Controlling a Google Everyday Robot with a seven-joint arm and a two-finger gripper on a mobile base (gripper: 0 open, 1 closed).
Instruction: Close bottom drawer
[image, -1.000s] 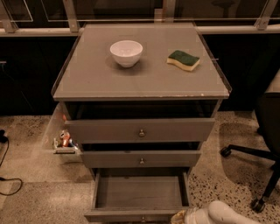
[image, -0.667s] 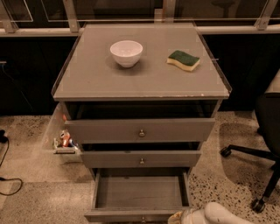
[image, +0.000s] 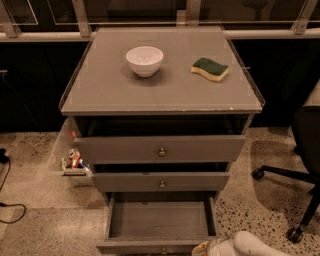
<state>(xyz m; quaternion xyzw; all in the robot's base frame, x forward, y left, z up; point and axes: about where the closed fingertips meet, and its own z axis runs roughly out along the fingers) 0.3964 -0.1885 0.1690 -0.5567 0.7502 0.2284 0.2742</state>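
The bottom drawer (image: 160, 220) of the grey cabinet is pulled far out, its inside bare. Its narrow front (image: 150, 246) lies at the lower edge of the view, with the knob (image: 163, 251) just showing. My gripper (image: 206, 248) shows only as a pale part at the bottom edge, right at the drawer front's right end, with the white arm (image: 255, 246) behind it to the right. The two upper drawers (image: 161, 148) stand slightly out.
A white bowl (image: 144, 60) and a green and yellow sponge (image: 210, 68) rest on the cabinet top (image: 160, 90). A clear bin with small items (image: 72, 162) hangs at the cabinet's left. An office chair base (image: 295, 200) stands at the right. A cable (image: 7, 210) lies on the floor left.
The arm and gripper have shifted slightly at the bottom right. The drawer has not visibly moved.
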